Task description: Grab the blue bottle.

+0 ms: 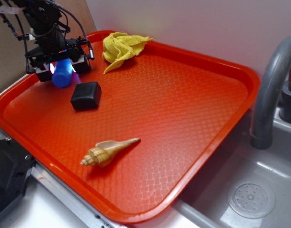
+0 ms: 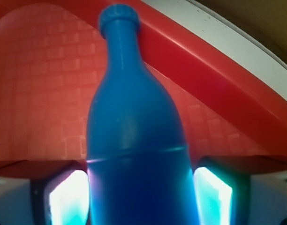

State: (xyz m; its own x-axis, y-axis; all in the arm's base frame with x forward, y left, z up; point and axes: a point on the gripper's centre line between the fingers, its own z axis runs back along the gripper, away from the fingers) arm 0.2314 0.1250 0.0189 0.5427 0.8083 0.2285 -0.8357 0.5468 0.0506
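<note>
Filling the wrist view, blue bottle [image 2: 134,136]: body wide at the bottom of the frame, narrowing to neck and cap at the top, pointing away from the camera toward the tray's raised rim. Two glowing pads [image 2: 68,199] flank the body, one each side, their inner edges meeting the plastic with no gap visible; end effector [image 2: 139,197] clamped on the bottle. Exterior view: end effector [image 1: 63,71] sits at the far left corner of the red tray [image 1: 183,118], black arm rising out of frame above it, cables trailing. Blue bottle [image 1: 63,75] shows below the black housing, lit from within the grip; whether its base touches the tray or hangs just clear cannot be told. Black square block [image 1: 86,95] lies just beside the bottle, toward the tray's middle, apart from it. Yellow cloth [image 1: 121,47] crumpled at the far rim, near the end effector but not touching. Spiral seashell [image 1: 109,151], cream and tan, lies on its side near the front edge, well apart from the rest, pointed tip toward the tray's centre. Tray rests partly over a grey sink [image 1: 259,190]; round drain [image 1: 251,199] at lower right; grey faucet [image 1: 271,90] arches at the right edge.
</note>
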